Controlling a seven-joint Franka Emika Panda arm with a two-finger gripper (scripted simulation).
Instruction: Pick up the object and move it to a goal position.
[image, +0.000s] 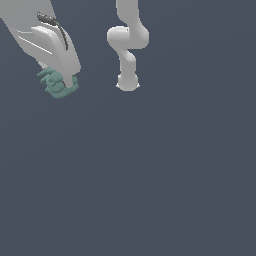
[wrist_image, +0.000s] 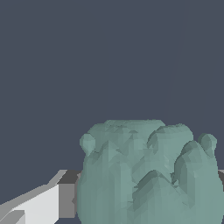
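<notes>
The object (image: 56, 85), a teal-green knobbly lump, is seen in the upper part of the exterior view, towards that view's left, directly beneath the white hand of the arm. Its bumpy lower and left-hand edges are exposed, while its upper part is covered by the gripper (image: 64, 84), one pale finger of which is laid across its front. In the wrist view the object (wrist_image: 146, 175) is shown very close, filling the near field between the fingers, and a white and grey finger (wrist_image: 41, 203) is seen pressed against one flank. The opposite finger is almost wholly hidden behind the lump, so the far contact cannot be confirmed; the jaws appear to be closed onto the object at about its own width. Whether the object rests on the ground or is lifted cannot be told, as no shadow or edge is given.

The plain dark grey floor (image: 150, 175) is spread without a visible border in both views, and wide room is left below and towards the exterior view's right. The only other thing is the arm's own base column (image: 128, 60), standing well apart on the exterior view's right of the object.
</notes>
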